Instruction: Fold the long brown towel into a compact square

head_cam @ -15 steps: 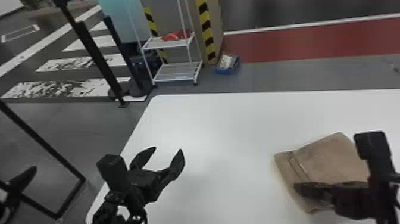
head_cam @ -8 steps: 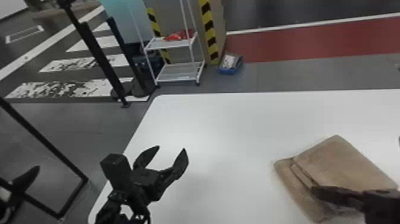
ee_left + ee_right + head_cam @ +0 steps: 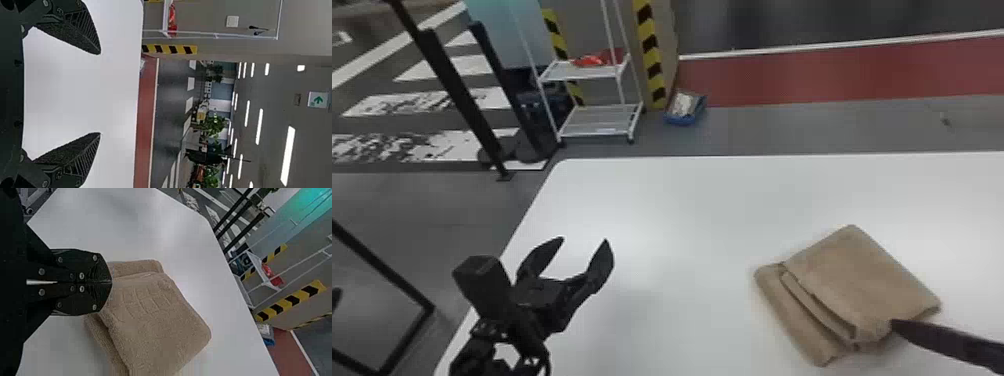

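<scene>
Over the left part of the counter [image 3: 682, 215], our left claw [image 3: 584, 239] waits empty with its fingers spread. Farther right lies the brown towel [image 3: 862, 280], folded most of the way to a compact square by our judgement, with the protruding strip [image 3: 789, 315] left to even up, while our right claw [image 3: 111, 282] hovers above it, closed, seemingly on no cloth.

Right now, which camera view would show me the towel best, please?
The head view: the towel lies inside it with nearly its whole outline and layered folds visible. The right wrist view shows its surface closer, but the right claw hides one part and the picture's edge cuts off another.
</scene>
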Robot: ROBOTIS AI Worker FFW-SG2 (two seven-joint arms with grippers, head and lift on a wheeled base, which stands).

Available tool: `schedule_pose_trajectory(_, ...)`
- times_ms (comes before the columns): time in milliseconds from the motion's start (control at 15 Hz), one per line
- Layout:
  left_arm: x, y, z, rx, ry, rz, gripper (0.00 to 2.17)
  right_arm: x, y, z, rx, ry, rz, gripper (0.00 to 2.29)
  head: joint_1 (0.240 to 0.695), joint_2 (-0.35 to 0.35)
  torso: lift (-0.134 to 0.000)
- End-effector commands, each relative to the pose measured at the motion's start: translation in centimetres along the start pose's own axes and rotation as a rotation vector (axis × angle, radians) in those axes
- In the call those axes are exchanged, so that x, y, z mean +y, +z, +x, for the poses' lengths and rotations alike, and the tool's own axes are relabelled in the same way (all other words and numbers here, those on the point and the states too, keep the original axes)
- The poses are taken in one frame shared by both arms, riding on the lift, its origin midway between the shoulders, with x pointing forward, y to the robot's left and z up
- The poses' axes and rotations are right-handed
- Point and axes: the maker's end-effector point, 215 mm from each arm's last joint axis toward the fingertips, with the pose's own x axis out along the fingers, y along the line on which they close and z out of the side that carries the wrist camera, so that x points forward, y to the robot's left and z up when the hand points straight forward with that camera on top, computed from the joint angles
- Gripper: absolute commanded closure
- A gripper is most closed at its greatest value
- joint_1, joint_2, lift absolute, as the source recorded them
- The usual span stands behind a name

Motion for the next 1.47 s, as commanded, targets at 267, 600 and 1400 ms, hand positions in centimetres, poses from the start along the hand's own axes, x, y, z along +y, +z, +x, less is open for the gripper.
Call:
schedule_pose_trajectory(267, -1.4, -0.8, 0.9, 0.0, -0.014, -0.018, 0.17, -7.9, 1.5, -4.3, 0.003, -0.196, -0.004, 2.26, 0.695, 0.101, -0.125)
schedule_pose_trajectory(600, -0.8, -1.4, 1.2, 0.006, -0.004, -0.02, 0.16, -9.1, 2.5, 1.0, 0.11, -0.265, -0.052, 2.26, 0.695, 0.06, -0.125)
schedule_pose_trajectory(1400, 0.5, -1.4, 1.2, -0.008, 0.009, -0.014, 0.16, -11.2, 8.9, 9.4, 0.169, -0.414, -0.089, 2.26, 0.695, 0.128, -0.125)
